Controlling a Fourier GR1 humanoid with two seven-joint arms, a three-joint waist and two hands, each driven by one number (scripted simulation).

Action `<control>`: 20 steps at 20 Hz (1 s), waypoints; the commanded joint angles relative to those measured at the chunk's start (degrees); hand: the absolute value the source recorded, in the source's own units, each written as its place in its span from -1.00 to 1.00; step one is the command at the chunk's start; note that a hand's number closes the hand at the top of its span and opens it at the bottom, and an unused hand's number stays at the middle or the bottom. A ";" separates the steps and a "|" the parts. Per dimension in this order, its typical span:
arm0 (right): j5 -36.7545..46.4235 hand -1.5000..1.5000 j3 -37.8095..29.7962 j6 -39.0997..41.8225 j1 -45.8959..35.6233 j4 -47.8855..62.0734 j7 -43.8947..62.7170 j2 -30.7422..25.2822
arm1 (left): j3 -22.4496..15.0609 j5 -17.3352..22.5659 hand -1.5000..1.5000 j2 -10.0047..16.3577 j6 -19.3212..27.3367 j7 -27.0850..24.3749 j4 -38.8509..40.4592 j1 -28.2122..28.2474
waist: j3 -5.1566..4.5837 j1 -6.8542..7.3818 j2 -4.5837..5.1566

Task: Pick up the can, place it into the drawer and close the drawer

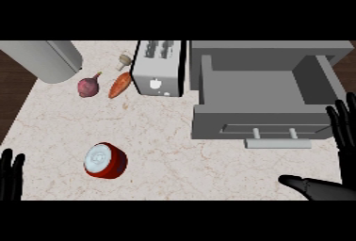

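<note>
A red can (106, 161) with a silvery lid lies on the marble counter at the lower left. The grey drawer (261, 124) stands pulled out at the right, nothing visible inside it, its bar handle (277, 142) facing me. My right hand (342, 132) is open at the right edge, fingers up beside the drawer's front corner, with its thumb (313, 186) stretched out low on the counter. My left hand (10, 174) rests open at the lower left edge, well to the left of the can.
A white toaster (158, 68) stands just left of the drawer. A carrot (119, 84), a purple root vegetable (88, 86) and a garlic bulb (125, 60) lie at the back left. A grey cylinder (49, 59) sits in the far left corner.
</note>
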 commanded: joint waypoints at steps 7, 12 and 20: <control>-2.38 -1.00 -2.82 2.14 -0.36 -1.34 1.45 -1.40 | -6.26 -2.48 -1.00 -0.28 7.85 -1.96 10.17 -2.83 | -0.01 -0.08 0.01; -0.07 -1.00 -2.02 1.75 3.09 -0.39 -3.38 0.95 | -4.54 4.92 -1.00 0.04 6.51 -15.15 19.34 1.23 | -0.03 0.04 -0.02; -4.90 -1.00 -7.65 3.25 -0.81 -2.90 3.59 -3.35 | -4.19 8.66 -1.00 -0.28 11.30 -23.50 30.57 -0.05 | -0.03 0.02 0.00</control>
